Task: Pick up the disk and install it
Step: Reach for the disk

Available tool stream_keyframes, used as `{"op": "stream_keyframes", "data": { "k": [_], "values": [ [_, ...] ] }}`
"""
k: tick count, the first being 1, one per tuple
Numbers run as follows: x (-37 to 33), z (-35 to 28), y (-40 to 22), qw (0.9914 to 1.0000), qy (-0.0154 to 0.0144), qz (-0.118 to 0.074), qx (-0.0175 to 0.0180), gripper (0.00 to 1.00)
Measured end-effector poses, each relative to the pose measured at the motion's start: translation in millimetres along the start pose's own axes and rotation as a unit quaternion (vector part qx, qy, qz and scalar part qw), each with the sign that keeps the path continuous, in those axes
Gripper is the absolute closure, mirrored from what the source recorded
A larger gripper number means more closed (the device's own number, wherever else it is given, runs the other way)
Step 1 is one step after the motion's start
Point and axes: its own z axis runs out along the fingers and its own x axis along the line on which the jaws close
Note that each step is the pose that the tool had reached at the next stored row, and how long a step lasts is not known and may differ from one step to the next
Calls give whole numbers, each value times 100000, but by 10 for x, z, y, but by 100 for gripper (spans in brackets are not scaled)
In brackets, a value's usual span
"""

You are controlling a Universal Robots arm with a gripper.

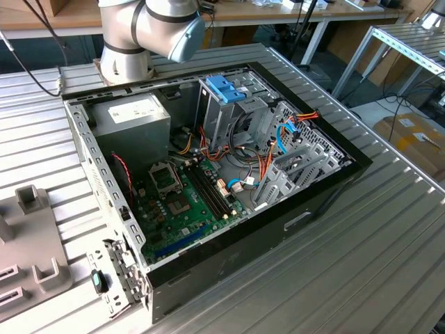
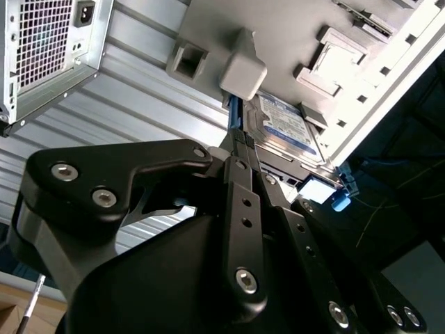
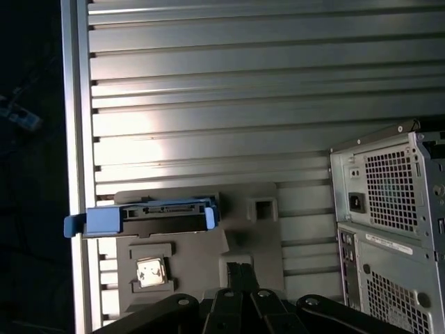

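Ribbed alu table (image 1: 361,264), open PC case (image 1: 278,229) on top, grey fixture tray (image 1: 28,243) alongside

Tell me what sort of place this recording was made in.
Probably a robotics lab or workshop set up for computer assembly: a robot arm stands on a ribbed metal table beside an open computer case, with workbenches behind and the disk resting in a grey fixture.

Second wrist view: the disk (image 2: 286,124) is partly covered by the linkage of the pincer (image 2: 234,118) and by a grey block (image 2: 243,66) just beyond its tip. First wrist view: pincer body and the computer case (image 3: 389,229) beside it run off the frame edge.
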Motion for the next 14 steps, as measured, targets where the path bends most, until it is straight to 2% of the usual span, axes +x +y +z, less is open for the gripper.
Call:
{"op": "stream_keyframes", "data": {
  "k": [7,12,14],
  "values": [
    [119,-4,-9,100000,6,-3,3,89],
    [283,-8,-21,100000,-2,-1,1,89],
    [318,-9,-24,100000,3,2,3,89]
  ]
}}
